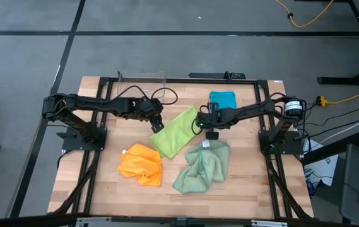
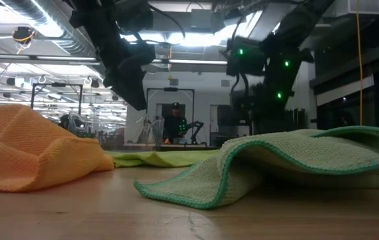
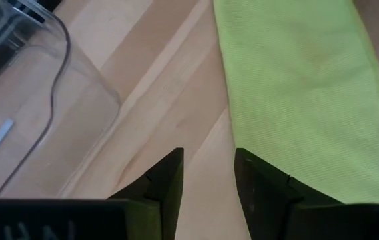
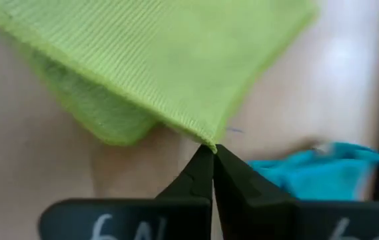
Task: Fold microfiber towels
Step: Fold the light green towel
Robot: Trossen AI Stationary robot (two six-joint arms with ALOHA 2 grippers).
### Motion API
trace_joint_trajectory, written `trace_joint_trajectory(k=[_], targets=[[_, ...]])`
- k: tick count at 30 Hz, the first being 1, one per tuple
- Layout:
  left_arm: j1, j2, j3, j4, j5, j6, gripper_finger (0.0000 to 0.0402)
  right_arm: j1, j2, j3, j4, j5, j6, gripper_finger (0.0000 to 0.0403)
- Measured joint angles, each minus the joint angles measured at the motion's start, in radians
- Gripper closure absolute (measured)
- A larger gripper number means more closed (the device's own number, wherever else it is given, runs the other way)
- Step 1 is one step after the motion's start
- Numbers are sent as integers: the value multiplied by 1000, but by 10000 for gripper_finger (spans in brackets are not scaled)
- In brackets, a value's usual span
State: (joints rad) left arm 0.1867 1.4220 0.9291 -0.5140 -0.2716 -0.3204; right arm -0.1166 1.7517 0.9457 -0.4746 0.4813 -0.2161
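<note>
A lime green towel [image 1: 173, 131] lies folded into a slanting strip at the table's middle. My right gripper [image 1: 199, 123] is shut at its far right corner. My left gripper [image 3: 209, 167] hovers open over bare wood beside the strip's left long edge [image 3: 232, 113], touching nothing. The orange towel [image 1: 140, 164] lies crumpled at the near left and the pale sage green towel [image 1: 202, 165] at the near right. The teal blue towel [image 1: 223, 99] lies folded at the far right. My right gripper pinches the lime towel's corner [image 4: 206, 140] between the very tips of its two shut fingers [image 4: 196, 175], slanting down from the table's right side. A second layer [image 4: 106, 123] shows beneath the cloth. The rest of the towel lies on the table.
A clear plastic bin [image 1: 141, 81] stands at the far edge, close behind my left gripper; its rounded corner [image 3: 76, 87] shows in the left wrist view. In the low view a person [image 2: 174, 123] stands in the room beyond the table. Bare wood lies along the near edge.
</note>
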Motion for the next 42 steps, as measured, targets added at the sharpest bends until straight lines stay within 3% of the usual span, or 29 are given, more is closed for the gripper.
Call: trace_joint_trajectory(k=[11, 20, 25, 36, 42], targets=[[-37, 0, -1, 57, 35, -8, 275, 49, -91, 166, -49, 185, 6, 401], [-196, 83, -1, 490, 61, 168, 275, 33, -92, 229, -49, 190, 3, 401], [-215, 168, -1, 638, -52, 231, 275, 22, -92, 229, -52, 175, 2, 401], [-208, 210, 0, 634, -77, 188, 207, -12, -92, 230, -47, 171, 22, 401], [-302, 205, 0, 543, -45, 137, 198, -24, -93, 229, -53, 145, 33, 399]])
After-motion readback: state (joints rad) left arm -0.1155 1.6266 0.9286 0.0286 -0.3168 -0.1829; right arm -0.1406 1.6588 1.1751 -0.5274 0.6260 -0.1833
